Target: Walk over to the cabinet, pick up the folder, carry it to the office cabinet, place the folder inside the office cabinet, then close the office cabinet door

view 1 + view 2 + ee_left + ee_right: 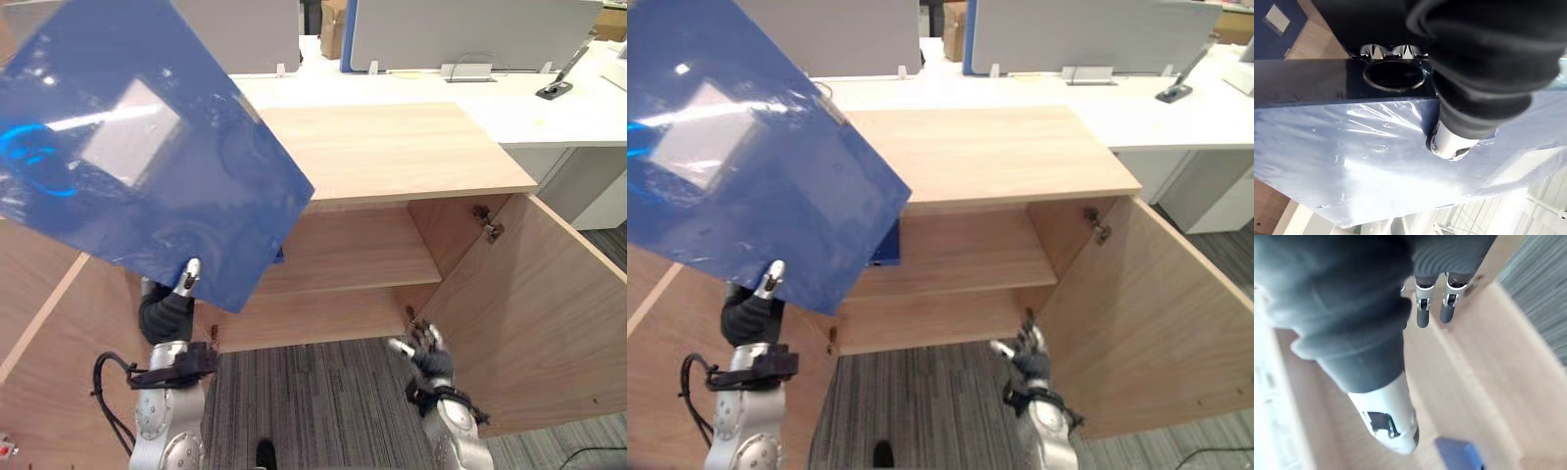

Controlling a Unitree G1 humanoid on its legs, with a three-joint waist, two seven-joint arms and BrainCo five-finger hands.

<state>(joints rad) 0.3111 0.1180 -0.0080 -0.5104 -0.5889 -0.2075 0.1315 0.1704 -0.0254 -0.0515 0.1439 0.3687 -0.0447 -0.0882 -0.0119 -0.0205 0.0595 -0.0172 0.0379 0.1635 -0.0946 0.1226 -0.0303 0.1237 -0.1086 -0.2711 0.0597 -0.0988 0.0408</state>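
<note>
Gripping the lower edge of a blue folder (147, 147), the robot's left hand (169, 311) pinches it with the thumb across the front face, holding it raised and tilted before the open office cabinet (392, 152). The right hand (423, 351) hangs low by the cabinet's bottom front edge, fingers straight and loose, holding nothing. The right door (539, 313) stands wide over grey carpet (313, 401); a white desk (549, 117) lies behind.

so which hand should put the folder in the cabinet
Left. The left hand grips the folder, raised just in front of the open cabinet. The right hand is open and empty, low by the right door.
</note>
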